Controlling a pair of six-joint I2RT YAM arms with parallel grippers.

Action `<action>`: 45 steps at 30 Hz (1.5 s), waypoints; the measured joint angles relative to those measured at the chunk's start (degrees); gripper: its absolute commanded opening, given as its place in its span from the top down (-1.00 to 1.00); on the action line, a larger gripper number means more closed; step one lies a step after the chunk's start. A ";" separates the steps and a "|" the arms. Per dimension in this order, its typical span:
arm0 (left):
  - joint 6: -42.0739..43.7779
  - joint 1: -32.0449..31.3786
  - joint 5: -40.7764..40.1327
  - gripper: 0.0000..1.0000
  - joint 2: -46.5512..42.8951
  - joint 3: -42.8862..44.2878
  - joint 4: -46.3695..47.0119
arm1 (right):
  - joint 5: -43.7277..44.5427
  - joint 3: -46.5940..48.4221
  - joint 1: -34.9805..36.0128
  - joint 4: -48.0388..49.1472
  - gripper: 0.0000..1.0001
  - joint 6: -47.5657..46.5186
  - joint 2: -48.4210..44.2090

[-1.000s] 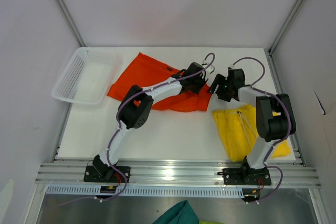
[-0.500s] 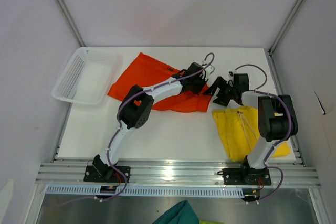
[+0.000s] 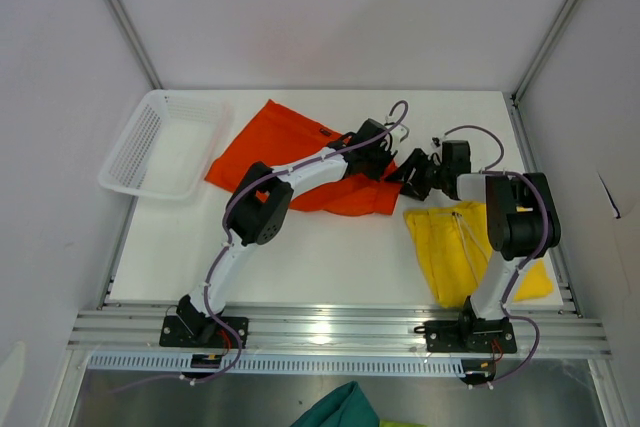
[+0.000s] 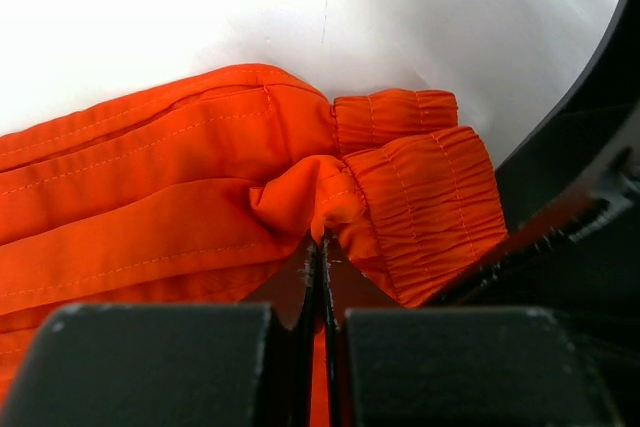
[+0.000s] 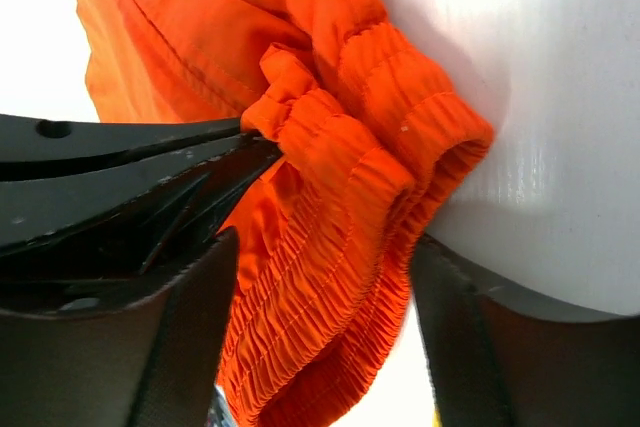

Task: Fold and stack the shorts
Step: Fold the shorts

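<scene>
The orange-red shorts [image 3: 290,142] lie spread at the back middle of the table. My left gripper [image 3: 385,165] is shut on a pinch of their gathered waistband corner [image 4: 400,187]; its closed tips [image 4: 321,242] hold the fabric. My right gripper [image 3: 408,175] comes in from the right. It is open, with the elastic waistband [image 5: 350,247] bunched between its fingers [image 5: 470,327]. In the right wrist view the left gripper's dark fingers [image 5: 150,167] hold the same fold. The yellow shorts [image 3: 450,247] with white drawstrings lie flat at the right front, under the right arm.
A white mesh basket [image 3: 160,142] stands at the back left corner. A teal cloth [image 3: 335,409] lies below the table's front rail [image 3: 330,332]. Grey walls close in the back and both sides.
The right gripper has moved left until its fingers straddle the orange waistband beside the left gripper. The left arm and both shorts have stayed put.
</scene>
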 measured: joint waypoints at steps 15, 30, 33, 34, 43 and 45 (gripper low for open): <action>-0.92 0.00 0.22 0.99 0.02 0.00 -1.57 | 0.44 -4.00 3.19 3.74 0.60 5.68 -0.26; -1.79 2.67 -1.92 -0.25 -18.88 -22.14 4.81 | 2.36 0.13 3.74 -4.83 0.93 2.64 -0.26; -1.07 0.37 -4.96 -0.27 -29.79 -31.69 8.02 | 2.84 3.06 3.63 -8.72 0.92 0.72 -0.02; -0.74 -0.76 -5.70 -0.26 -32.13 -33.53 8.81 | 2.93 3.76 3.58 -9.60 0.92 0.17 0.11; -1.95 -8.57 -8.07 0.83 -31.17 -36.87 14.73 | 2.73 6.54 3.45 -13.46 0.92 -2.08 1.77; -3.21 -8.04 -8.26 1.00 -27.26 -34.91 14.03 | 2.71 6.60 3.45 -13.53 0.92 -2.08 1.79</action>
